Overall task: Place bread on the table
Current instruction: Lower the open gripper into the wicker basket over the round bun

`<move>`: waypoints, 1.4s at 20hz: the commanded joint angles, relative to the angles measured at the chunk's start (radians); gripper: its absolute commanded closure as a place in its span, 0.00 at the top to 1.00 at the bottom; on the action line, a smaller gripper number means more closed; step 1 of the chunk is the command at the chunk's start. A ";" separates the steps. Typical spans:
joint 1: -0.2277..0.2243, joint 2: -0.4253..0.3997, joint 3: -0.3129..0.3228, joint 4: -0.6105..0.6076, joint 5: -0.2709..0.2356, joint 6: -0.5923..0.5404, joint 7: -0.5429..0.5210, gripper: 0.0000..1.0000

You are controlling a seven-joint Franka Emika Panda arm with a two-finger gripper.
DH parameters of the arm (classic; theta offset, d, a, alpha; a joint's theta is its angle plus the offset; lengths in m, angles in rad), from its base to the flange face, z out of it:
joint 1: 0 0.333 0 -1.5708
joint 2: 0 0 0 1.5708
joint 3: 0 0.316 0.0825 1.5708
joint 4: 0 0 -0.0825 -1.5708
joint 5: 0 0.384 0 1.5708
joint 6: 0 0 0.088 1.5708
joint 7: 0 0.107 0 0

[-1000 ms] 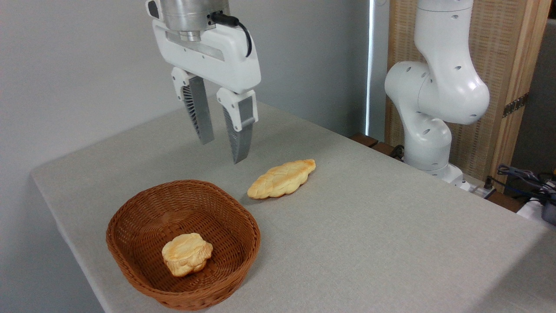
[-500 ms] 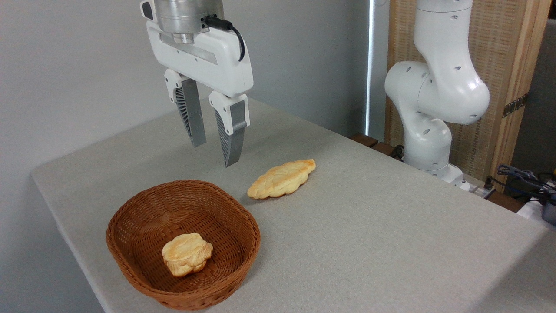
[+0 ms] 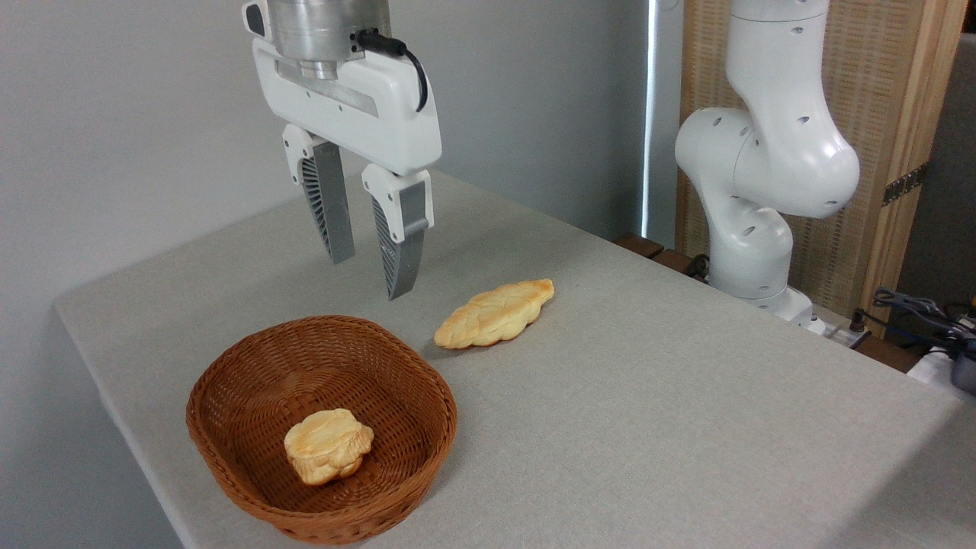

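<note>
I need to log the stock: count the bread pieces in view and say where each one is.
2. The round bread lies inside the wicker basket. The flat braided loaf lies on the table, right of the basket. None looks hidden.

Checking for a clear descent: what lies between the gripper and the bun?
Nothing solid in the camera view: only air below the open gripper, then the basket rim's far edge; the bun lies uncovered inside.

Golden bread [image 3: 329, 456] inside basket [image 3: 229, 457]
</note>
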 commanded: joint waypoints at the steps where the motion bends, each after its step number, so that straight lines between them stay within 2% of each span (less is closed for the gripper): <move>1: 0.031 0.005 0.003 -0.025 -0.005 0.028 0.059 1.00; 10: 0.050 0.020 0.003 -0.049 -0.007 0.054 0.062 1.00; 18: 0.045 0.100 -0.004 -0.052 -0.021 0.188 0.052 1.00; 23: 0.045 0.137 -0.016 -0.054 -0.021 0.197 0.052 1.00; 28: 0.045 0.198 -0.064 -0.054 -0.022 0.232 0.053 1.00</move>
